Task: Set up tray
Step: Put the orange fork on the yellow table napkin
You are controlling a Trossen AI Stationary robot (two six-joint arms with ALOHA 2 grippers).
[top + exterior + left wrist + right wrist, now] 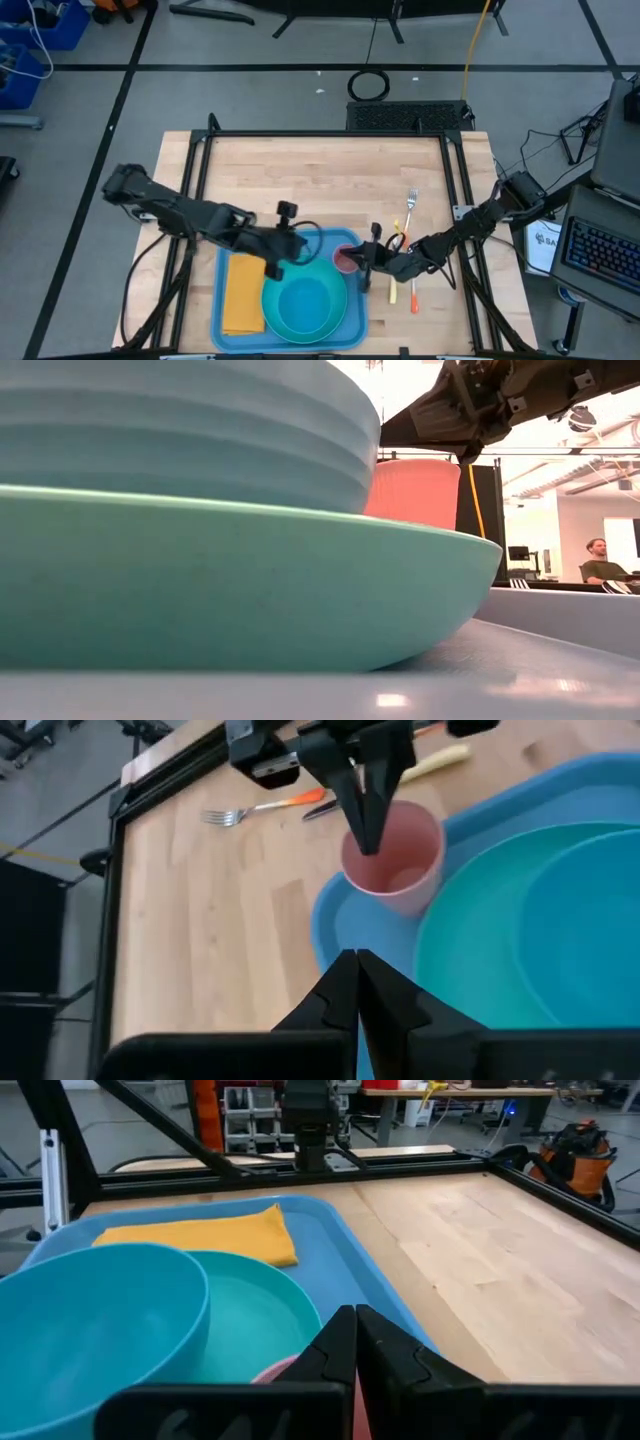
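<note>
From above I see the blue tray (352,322) at the table's near edge, with napkin (243,292), plate (335,322) and bowl (305,303) inside. The left gripper (283,262) hovers over the plate, jaws closed, holding nothing. In the left wrist view, the right gripper (366,835) hovers just above the pink cup's (405,870) rim at the tray corner.

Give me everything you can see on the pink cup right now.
The pink cup is a small, open-topped tumbler, plastic by its look, with ribbed sides in the low view. It stands upright and looks empty, on the blue tray's corner nearest the fork, beside the turquoise plate. The right gripper, shut, hovers just above its rim.
</note>
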